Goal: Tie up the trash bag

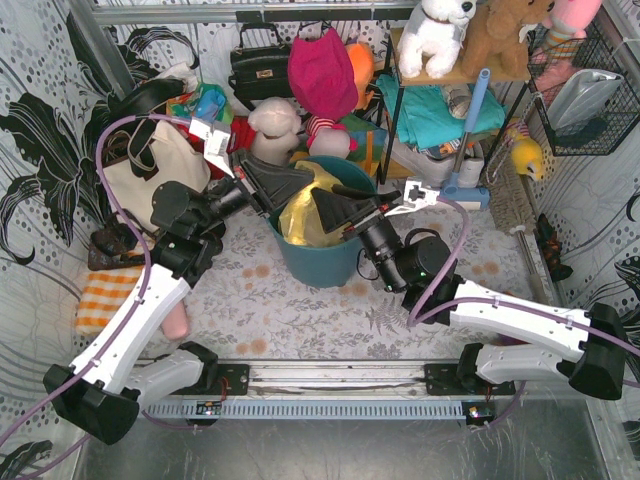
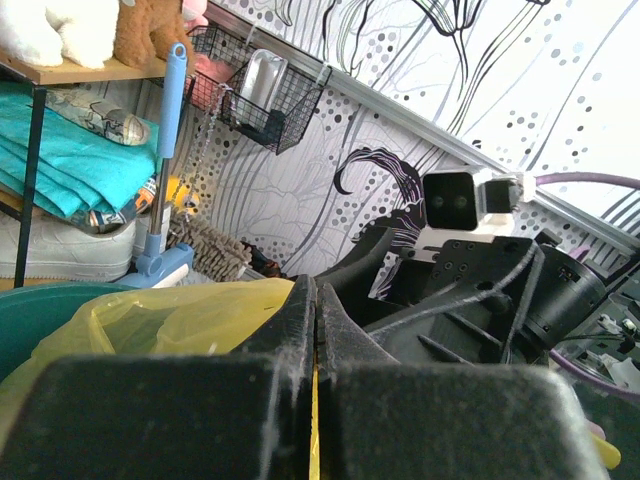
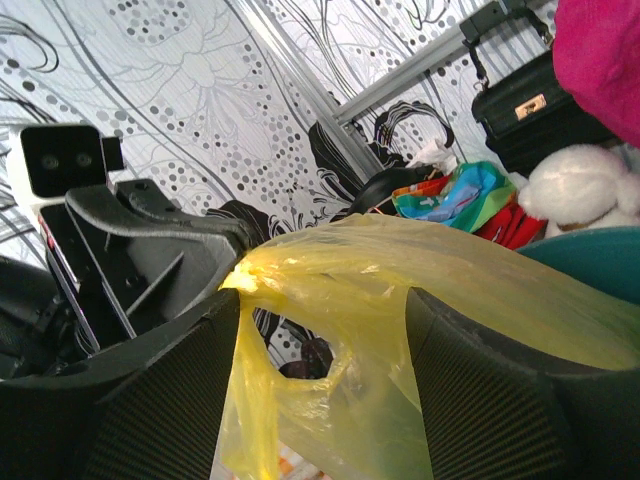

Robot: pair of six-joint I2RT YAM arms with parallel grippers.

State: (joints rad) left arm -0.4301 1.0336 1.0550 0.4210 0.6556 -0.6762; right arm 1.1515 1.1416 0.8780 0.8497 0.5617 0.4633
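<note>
Closed flat on a thin fold of the trash bag point(image 2: 170, 315), the jaws of the left gripper point(image 2: 315, 300), a sliver of yellow film showing in the seam between them. Spread wide, the right gripper point(image 3: 322, 312), one yellow handle flap hanging loose between its ribbed fingers point(image 3: 500, 390) and pressed by neither. Seen from above, left gripper point(image 1: 288, 195) and right gripper point(image 1: 320, 203) nose to nose over the trash bag point(image 1: 300, 222), the bag itself seated inside a teal round bin point(image 1: 320, 265) with its crumpled top bulging above the rim. Crowding in close behind the bin: a grey-white plush toy point(image 1: 275, 125), a magenta cloth hat point(image 1: 320, 70) and a black handbag point(image 1: 258, 68). To the left, a cream tote bag point(image 1: 150, 175) with black straps, and nearer the front an orange checked cloth point(image 1: 105, 297). To the right, a dark-framed shelf with folded teal fabric point(image 1: 440, 108), a white plush dog point(image 1: 437, 35) and a brown teddy point(image 1: 500, 35) on top, a blue-handled brush point(image 1: 466, 150) leaning against it, and a black wire basket point(image 1: 585, 100) on the wall. Underneath, a pale floral tablecloth point(image 1: 300, 320) with a few brownish stains, an aluminium rail point(image 1: 330, 375) along the near edge under both arm bases. All around, black-and-white floral wallpaper point(image 1: 40, 120).
</note>
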